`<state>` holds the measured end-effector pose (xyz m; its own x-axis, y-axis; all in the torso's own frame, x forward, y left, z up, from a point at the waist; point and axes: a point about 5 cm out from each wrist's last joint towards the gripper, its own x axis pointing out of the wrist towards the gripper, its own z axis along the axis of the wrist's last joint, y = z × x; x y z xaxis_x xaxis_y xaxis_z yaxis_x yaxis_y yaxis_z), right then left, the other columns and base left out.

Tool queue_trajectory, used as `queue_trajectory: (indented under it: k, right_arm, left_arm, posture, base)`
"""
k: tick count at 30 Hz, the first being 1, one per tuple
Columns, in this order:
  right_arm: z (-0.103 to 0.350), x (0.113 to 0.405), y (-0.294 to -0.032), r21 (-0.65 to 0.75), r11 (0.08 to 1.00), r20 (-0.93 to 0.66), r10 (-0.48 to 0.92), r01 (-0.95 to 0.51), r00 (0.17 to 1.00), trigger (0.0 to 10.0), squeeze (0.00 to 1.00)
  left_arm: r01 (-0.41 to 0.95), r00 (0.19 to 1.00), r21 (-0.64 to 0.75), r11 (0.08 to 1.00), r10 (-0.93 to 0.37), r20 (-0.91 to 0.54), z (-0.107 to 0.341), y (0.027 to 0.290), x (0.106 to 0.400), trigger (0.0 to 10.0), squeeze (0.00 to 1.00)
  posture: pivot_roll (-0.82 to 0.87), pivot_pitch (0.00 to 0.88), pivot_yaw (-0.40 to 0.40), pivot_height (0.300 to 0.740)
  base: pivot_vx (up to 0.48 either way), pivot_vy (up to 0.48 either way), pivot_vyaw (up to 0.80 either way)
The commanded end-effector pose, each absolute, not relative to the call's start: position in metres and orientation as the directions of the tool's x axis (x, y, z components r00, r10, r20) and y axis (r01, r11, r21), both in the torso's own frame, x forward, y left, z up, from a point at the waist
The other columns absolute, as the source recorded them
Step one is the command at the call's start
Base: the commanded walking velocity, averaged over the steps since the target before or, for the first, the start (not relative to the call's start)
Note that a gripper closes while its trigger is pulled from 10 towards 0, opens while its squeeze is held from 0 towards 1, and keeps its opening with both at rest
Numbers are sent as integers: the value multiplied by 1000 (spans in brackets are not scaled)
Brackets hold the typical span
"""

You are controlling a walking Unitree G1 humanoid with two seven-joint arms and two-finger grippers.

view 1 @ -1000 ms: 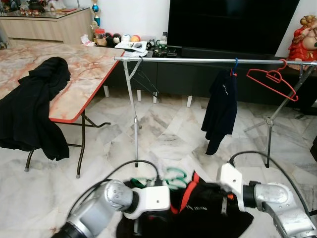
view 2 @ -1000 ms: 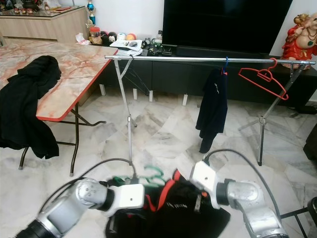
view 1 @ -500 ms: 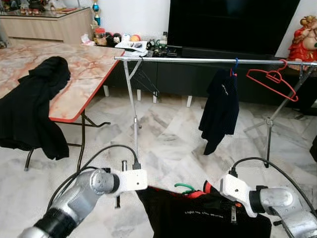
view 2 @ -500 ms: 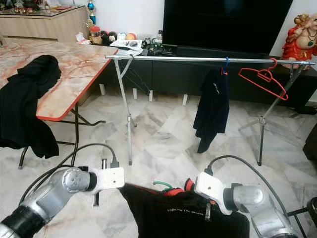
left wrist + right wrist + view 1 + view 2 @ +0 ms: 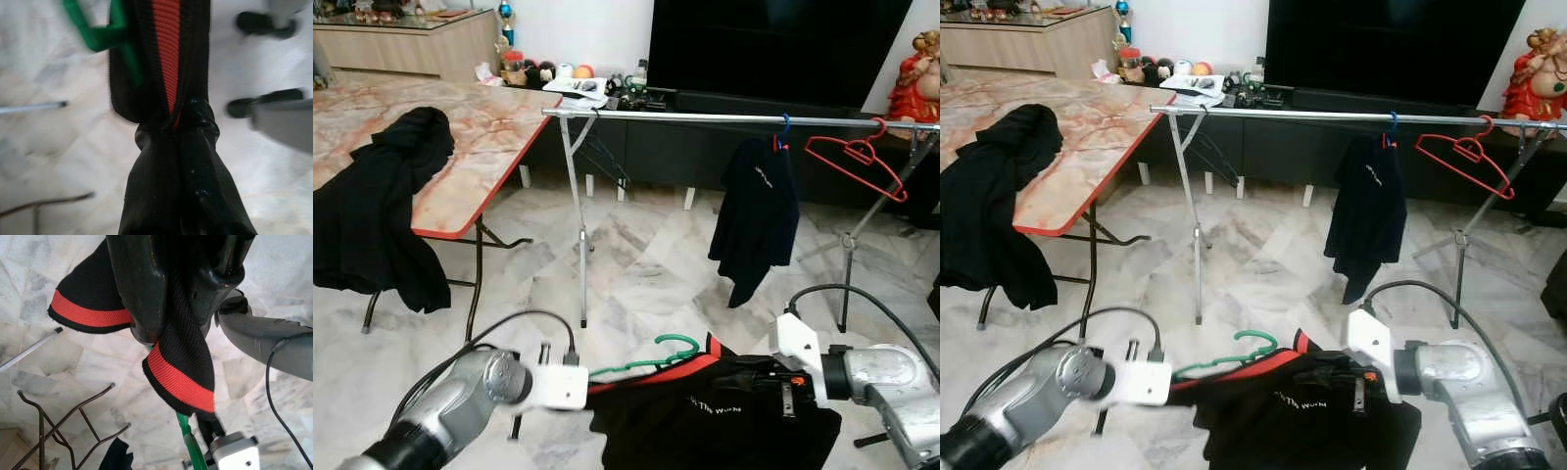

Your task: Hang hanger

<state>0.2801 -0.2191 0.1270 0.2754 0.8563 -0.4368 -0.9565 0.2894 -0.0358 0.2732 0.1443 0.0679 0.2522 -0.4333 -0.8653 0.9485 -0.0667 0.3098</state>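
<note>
Both grippers farther apart, black shirt (image 5: 724, 421) now spread

Two silver, rounded metal arms end in white boxy wrist housings; a black cable loops from each wrist. The right gripper (image 5: 166, 308) has glossy black fingers (image 5: 134, 289); the left gripper (image 5: 181, 147) looks alike.

Black shirt (image 5: 724, 421) partly hides green hanger's (image 5: 646, 360) arms; hem cropped.

A black garment (image 5: 382, 211) drapes over the marble counter (image 5: 480, 137); a red figurine (image 5: 915, 78) stands beside the dark television (image 5: 773, 49).
</note>
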Motion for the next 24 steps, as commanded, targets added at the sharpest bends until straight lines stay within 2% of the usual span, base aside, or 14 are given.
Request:
queue_trajectory:
  k: [1,3,5,9,13,18,19,20,24]
  right_arm:
    - [162,288,-232,-128,339,-320,875,-932,362,10000,0]
    - [165,288,-233,-125,340,-313,878,-932,363,10000,0]
    - [171,288,-231,-112,343,-252,898,-933,361,10000,0]
    - [175,290,-228,-107,348,-211,907,-931,364,10000,0]
    - [174,291,-223,-96,348,-195,912,-933,361,10000,0]
    - [165,289,-222,-101,336,-261,899,-936,351,10000,0]
    - [158,289,-222,-111,339,-311,881,-934,357,10000,0]
    - [148,290,-223,-131,343,-382,848,-930,366,10000,0]
    - [130,293,-223,-162,354,-474,790,-921,388,10000,0]
  left_arm:
    - [979,129,182,-86,-422,-897,55,148,256,0,0]
    - [984,76,147,-103,-503,-861,59,132,249,0,0]
    - [977,35,142,-160,-537,-843,63,118,243,0,0]
    - [970,34,159,-186,-540,-841,66,112,243,0,0]
    - [966,-1,155,-207,-602,-798,72,94,237,0,0]
    - [962,76,228,-153,-651,-755,79,87,246,0,0]
    - [959,109,252,-128,-657,-746,81,88,251,3922,0]
    - [954,147,281,-104,-656,-740,85,90,256,9961,0]
    - [955,168,287,-80,-651,-740,89,98,261,10000,0]
  posture:
    - [-7,0,-67,740]
    - [-7,0,-68,740]
    - [-5,0,-69,740]
    - [-5,0,-69,740]
    - [-7,0,-68,740]
    - [-9,0,-68,740]
    - [-9,0,-66,740]
    - [-7,0,-66,740]
    - [-4,0,-63,740]
  base:
    - [0,0,0]
    - [0,0,0]
    - [0,0,0]
    - [0,0,0]
    - [0,0,0]
    - [0,0,0]
    - [0,0,0]
    - [0,0,0]
    - [0,0,0]
